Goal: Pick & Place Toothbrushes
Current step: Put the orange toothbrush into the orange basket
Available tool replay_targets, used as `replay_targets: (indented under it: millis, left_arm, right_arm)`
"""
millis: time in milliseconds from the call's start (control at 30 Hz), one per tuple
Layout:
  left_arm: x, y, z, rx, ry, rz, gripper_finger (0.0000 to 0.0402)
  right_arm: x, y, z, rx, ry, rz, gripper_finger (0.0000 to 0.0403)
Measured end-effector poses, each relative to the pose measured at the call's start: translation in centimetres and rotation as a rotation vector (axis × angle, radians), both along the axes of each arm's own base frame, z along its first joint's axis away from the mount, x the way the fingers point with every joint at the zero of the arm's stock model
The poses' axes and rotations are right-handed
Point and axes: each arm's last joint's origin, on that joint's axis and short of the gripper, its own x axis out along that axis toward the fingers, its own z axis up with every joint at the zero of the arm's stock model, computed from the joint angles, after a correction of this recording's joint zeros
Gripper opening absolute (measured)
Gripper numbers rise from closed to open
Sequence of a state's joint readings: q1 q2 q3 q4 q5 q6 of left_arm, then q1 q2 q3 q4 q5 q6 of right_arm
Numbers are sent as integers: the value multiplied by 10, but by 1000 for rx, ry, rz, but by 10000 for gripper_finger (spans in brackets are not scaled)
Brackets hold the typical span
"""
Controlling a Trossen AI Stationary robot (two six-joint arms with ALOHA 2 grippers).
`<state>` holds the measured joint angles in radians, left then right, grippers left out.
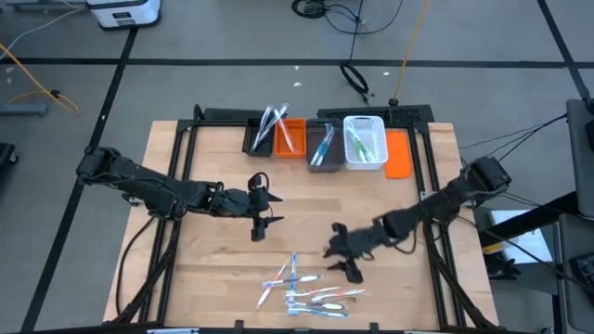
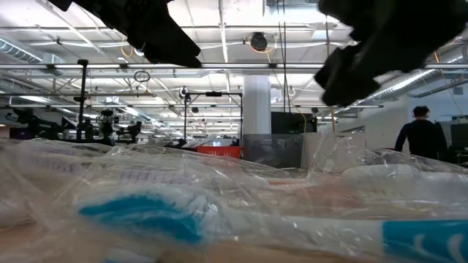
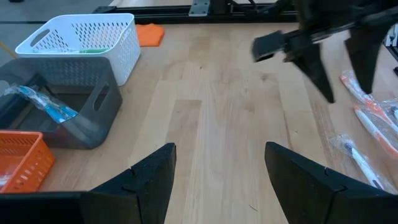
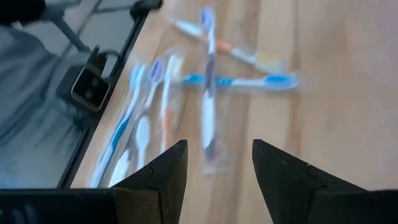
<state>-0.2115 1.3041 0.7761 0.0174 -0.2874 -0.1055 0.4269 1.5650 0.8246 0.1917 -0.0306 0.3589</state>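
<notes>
Several toothbrushes (image 1: pixel 306 288), in clear wrappers with blue, white and orange handles, lie in a loose pile on the wooden table near its front edge; they fill the foreground of the low view as the toothbrushes (image 2: pixel 219 212). My right gripper (image 1: pixel 334 252) hovers open just beyond the pile, toward its right. In the right wrist view its fingers (image 4: pixel 217 174) point at the toothbrushes (image 4: pixel 208 81) with nothing between them. My left gripper (image 1: pixel 264 206) stands open over the table's middle left, its fingers (image 3: pixel 217 180) apart over bare wood. More toothbrushes lie in the bins at the back.
A row of bins stands at the table's far edge: a black bin (image 1: pixel 260 137), an orange bin (image 1: pixel 290 139), a grey bin (image 1: pixel 322 148) and a white basket (image 1: pixel 365 141), with an orange piece (image 1: pixel 397 153) beside it. A person (image 2: pixel 420 139) stands in the room behind.
</notes>
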Motion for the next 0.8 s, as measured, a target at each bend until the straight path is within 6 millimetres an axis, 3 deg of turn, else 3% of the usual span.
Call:
replay_targets:
  millis: [367,567,800]
  left_arm:
    - [0,0,0,0,0,0,246]
    - [0,0,0,0,0,0,246]
    - [0,0,0,0,0,0,246]
  right_arm:
    - [-39,56,-4,-64,4,-87,171]
    - [-54,75,-13,-64,27,-142,171]
    - [-56,85,-31,-75,50,-159,171]
